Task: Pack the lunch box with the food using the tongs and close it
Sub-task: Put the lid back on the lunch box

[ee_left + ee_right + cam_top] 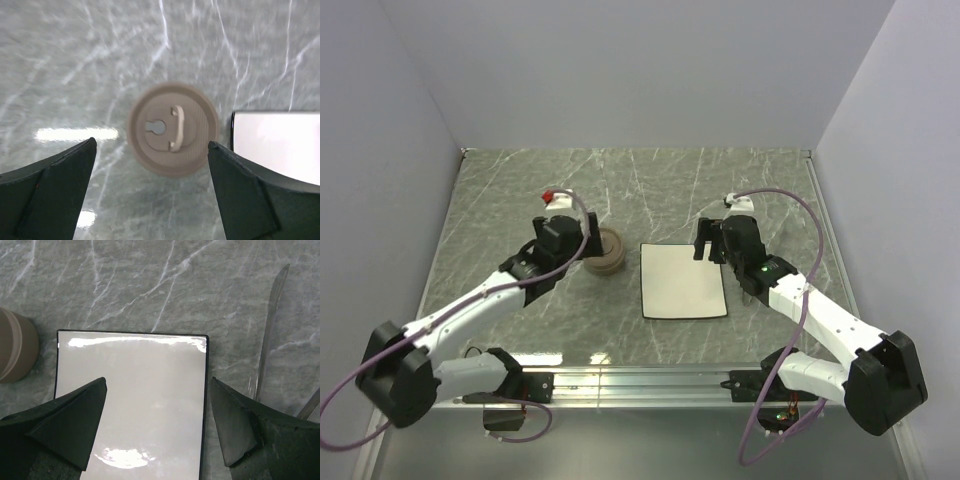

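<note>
The lunch box (605,252) stands left of the white plate with its brownish-grey lid (190,120) on top, the small handle standing up. My left gripper (585,240) hovers over it, open, and in the left wrist view the left gripper (151,142) has a dark finger on each side of the lid without touching it. My right gripper (712,243) is open over the plate's right part, and the right wrist view shows the right gripper (158,380) empty. The tongs (270,330) lie on the table right of the plate. The box's side (15,347) shows at the left. No food is in view.
A white square plate (682,280) with a dark rim lies bare mid-table; its face (130,405) fills the right wrist view and its corner (275,145) shows right of the lid. Grey walls enclose the marble tabletop on three sides. A metal rail (640,380) runs along the near edge.
</note>
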